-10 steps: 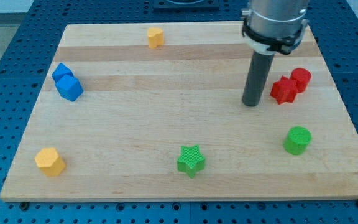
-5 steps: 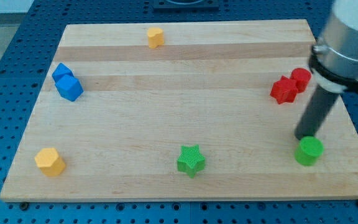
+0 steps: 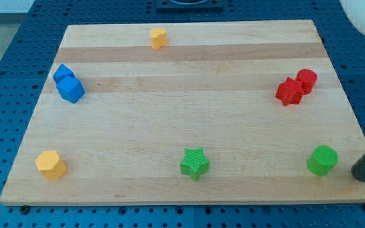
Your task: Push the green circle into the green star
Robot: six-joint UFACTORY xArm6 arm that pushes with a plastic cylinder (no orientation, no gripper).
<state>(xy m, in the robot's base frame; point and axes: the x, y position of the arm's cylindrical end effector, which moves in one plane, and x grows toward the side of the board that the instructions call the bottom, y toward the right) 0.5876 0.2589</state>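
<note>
Wooden counter (image 3: 170, 120) on a blue perforated bench; eight small blocks, widely scattered.

Nearest row first. Our tip (image 3: 362, 179) sits at the counter's right edge, on the view's bottom right. The tool is a plain rod: no jaws, nothing to spread or pinch, nothing held. Green circle (image 3: 322, 160) stands just left of the tip and a touch farther from the camera, with a small gap; no contact yet. Green star (image 3: 194, 163) is well to the left of the tip, beyond the circle and roughly level with it. The lane between them is open. Yellow block (image 3: 50, 164), shape uncertain, lies far left of the tip, well past the star.

Farther back: a red star-like block (image 3: 289, 92) and a red cylinder (image 3: 307, 80), touching, up and left of the tip. Two blue blocks (image 3: 62, 75) (image 3: 71, 89), touching, far left. Another yellow block (image 3: 159, 38) by the far edge.

Step in hand, as we judge it: line up, then shove left.
- Nudge the tip slightly away from the camera, so that it sits on the line running through circle and star.
- Meet the circle dead centre; an off-centre touch should make it slip sideways off the rod.
- Push steadily and correct early with small moves.
- Ease off at the star, lest both skid on.
</note>
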